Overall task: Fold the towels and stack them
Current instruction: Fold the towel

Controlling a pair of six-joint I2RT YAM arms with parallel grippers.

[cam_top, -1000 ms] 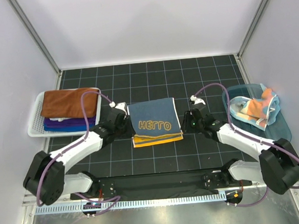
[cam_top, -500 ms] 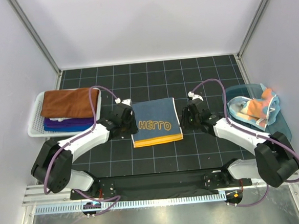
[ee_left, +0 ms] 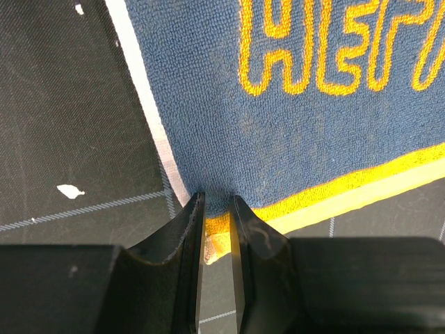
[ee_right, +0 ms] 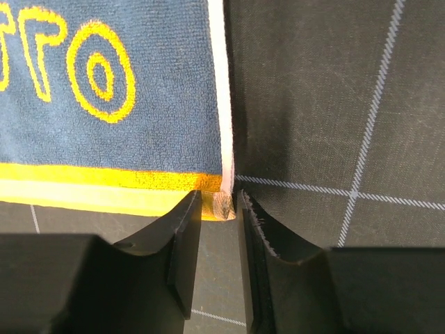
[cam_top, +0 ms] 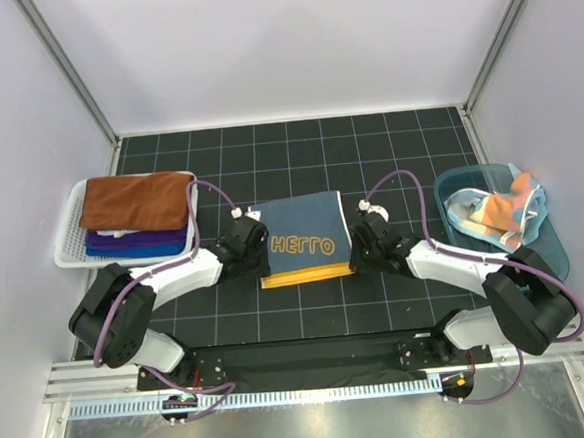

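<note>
Navy-and-yellow towel — left corner pinched in left gripper, right corner inside right gripper — hold unclear

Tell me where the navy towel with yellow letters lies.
In the top view the navy towel lies mid-table, between the left gripper and right gripper, one at each near corner.

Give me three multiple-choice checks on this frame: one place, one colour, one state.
1. Where is the rust brown towel?
A) on top of the stack in the white basket
B) flat on the mat
C) draped over an arm

2. The lettering on the navy towel is:
A) white
B) yellow
C) red

3. The towels in the teal tub are:
A) folded flat
B) rolled up
C) crumpled, unfolded

1A, it tops the basket's stack; 2B, yellow outlines show in both wrist views; 3C, they lie in a loose heap.
</note>
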